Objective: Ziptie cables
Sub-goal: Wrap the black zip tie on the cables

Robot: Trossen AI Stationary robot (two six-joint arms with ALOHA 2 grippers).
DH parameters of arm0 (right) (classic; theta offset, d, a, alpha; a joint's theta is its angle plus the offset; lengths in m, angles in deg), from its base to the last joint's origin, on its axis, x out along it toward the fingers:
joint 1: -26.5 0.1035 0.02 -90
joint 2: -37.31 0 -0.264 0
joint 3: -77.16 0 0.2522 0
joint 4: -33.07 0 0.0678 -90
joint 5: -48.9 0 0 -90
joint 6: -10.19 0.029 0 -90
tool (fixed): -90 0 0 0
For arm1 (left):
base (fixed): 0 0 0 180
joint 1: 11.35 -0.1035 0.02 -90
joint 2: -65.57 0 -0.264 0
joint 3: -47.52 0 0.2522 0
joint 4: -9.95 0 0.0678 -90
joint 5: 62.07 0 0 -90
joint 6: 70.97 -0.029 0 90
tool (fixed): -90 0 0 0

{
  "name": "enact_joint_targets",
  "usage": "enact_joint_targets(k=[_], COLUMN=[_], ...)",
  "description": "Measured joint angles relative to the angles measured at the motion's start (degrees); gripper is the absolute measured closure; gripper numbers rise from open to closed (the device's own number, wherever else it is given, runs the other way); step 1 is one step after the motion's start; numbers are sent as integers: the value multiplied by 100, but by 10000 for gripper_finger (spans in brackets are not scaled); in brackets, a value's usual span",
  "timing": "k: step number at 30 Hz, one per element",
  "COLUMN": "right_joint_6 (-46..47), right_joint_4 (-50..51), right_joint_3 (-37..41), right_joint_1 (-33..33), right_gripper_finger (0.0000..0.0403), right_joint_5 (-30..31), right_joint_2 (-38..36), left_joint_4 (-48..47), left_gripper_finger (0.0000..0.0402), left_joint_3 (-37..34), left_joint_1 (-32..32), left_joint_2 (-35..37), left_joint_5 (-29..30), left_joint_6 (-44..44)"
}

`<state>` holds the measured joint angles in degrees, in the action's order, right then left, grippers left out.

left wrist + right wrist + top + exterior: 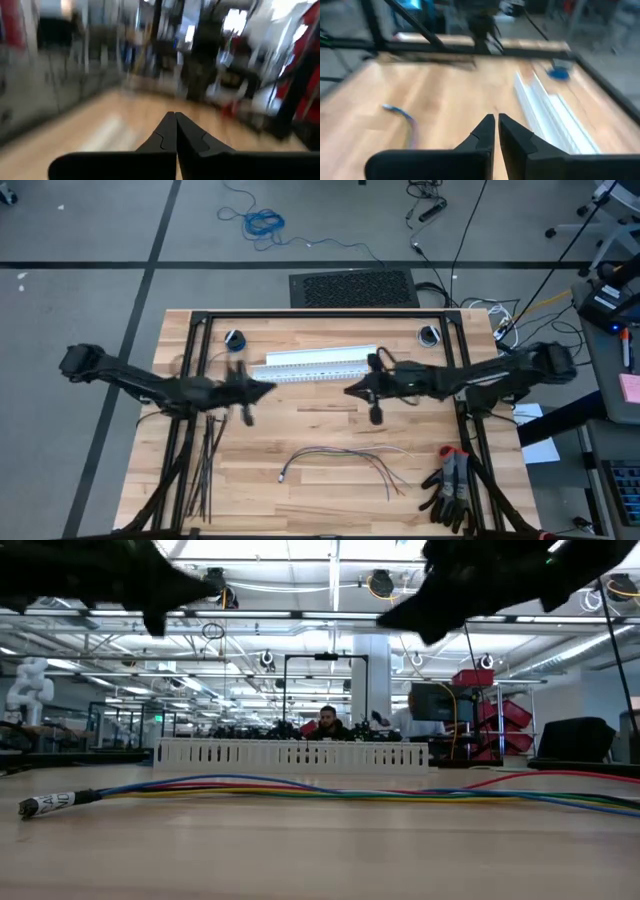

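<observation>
Cables (345, 457) loose on tabletop (320, 510), untouched; zipties (207, 470) apart (L side). Both grippers, left (268, 391) & right (350, 390), aloft, fingers pressed together, empty.

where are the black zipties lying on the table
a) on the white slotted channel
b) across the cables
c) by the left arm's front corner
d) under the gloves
c) The zipties lie in a loose bunch at the front left of the table, apart from the cables.

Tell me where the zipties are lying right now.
In the high view the zipties lie on the table's near-left part, a loose bunch of black strips below the left gripper, well left of the cables.
</observation>
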<state>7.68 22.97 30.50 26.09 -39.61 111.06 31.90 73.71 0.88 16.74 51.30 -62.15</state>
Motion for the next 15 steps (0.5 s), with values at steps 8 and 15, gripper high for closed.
enact_joint_targets(k=[8,15], right_joint_6=[407,355], right_joint_4=[84,36], right_joint_3=[13,151], right_joint_1=[-27,107], right_gripper_finger=[401,402], right_joint_5=[50,501], right_joint_2=[670,678], left_joint_4=[-3482,-7325], left_gripper_finger=[401,401], left_joint_3=[1085,2589], left_joint_1=[696,1178], left_joint_2=[-736,-876], left_joint_5=[577,1132], left_joint_6=[2623,4863])
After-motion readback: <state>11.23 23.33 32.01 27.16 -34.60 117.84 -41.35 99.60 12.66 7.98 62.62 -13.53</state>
